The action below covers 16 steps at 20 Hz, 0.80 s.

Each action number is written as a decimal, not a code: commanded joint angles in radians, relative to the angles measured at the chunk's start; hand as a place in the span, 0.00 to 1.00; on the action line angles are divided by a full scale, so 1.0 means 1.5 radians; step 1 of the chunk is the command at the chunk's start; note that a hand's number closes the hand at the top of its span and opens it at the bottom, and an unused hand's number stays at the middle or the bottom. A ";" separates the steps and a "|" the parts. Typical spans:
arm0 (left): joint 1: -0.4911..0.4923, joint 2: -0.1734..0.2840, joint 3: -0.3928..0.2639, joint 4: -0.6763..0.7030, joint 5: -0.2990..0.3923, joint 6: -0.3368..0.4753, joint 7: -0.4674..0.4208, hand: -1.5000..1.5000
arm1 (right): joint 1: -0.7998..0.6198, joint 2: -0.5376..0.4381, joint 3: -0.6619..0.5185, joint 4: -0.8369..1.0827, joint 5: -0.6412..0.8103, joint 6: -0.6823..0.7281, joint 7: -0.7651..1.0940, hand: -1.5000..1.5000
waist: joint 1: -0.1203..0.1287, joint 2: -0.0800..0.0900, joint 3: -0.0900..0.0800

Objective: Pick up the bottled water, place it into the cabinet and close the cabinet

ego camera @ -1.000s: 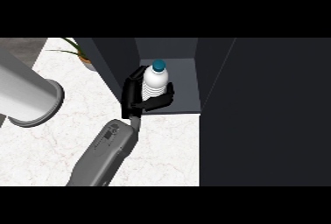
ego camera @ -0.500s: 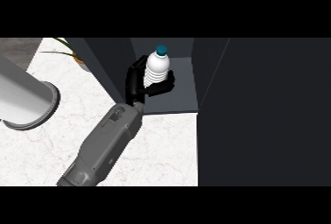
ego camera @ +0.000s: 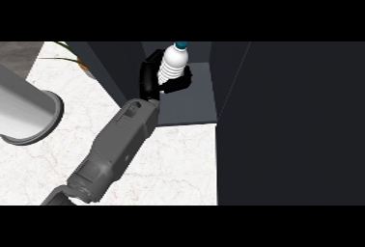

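My fingers are curled around the water bottle, with my hand clamped on its ribbed lower half while the blue cap and shoulder stand clear above. Which of my two hands this is I cannot tell, since only one grey forearm shows, running up from the lower edge. The bottle leans with its top to the right and sits inside the opening of the cabinet, over its grey shelf floor, near the left wall.

I judge the pick-up done and the placing nearly so: the bottle is in the cabinet but not yet let go, and I cannot see whether its base touches the shelf. Releasing, pulling back and closing the door are left.

Room is tight. The dark left wall of the cabinet lies just beside my knuckles, and the big dark door stands open along the right. My way out is straight back over the white marble counter. A grey cylinder stands well apart at the left, with a plant beyond.
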 commanded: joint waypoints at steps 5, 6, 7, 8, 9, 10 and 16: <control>-0.080 -0.001 0.002 0.132 -0.027 0.001 -0.021 0.00 | -0.012 -0.002 -0.001 -0.048 -0.054 -0.026 0.030 0.00 | 0.002 0.003 0.000; -0.114 -0.001 0.008 0.138 -0.022 0.017 0.007 0.00 | 0.005 0.023 0.021 -0.078 -0.038 -0.030 0.027 0.00 | -0.005 0.003 0.000; -0.099 0.016 0.022 0.154 -0.022 -0.007 -0.021 0.00 | -0.003 0.006 0.002 -0.072 -0.052 -0.022 0.023 0.00 | -0.005 0.005 0.000; -0.100 -0.001 0.021 0.163 -0.018 0.003 -0.025 0.00 | -0.003 0.012 0.012 -0.066 -0.039 -0.017 0.022 0.00 | -0.009 0.005 0.000; -0.101 0.002 0.030 0.171 -0.019 -0.015 -0.032 0.00 | -0.002 -0.007 -0.017 -0.037 -0.055 0.003 0.018 0.00 | -0.004 0.004 0.000; -0.111 0.002 0.037 0.182 -0.016 -0.003 -0.031 0.00 | -0.019 -0.002 -0.010 -0.031 -0.051 -0.007 0.016 0.00 | -0.005 0.006 0.000; -0.146 0.003 0.043 0.189 -0.019 -0.034 -0.047 0.00 | -0.020 0.025 0.034 -0.053 -0.017 -0.015 0.024 0.00 | -0.003 0.006 0.000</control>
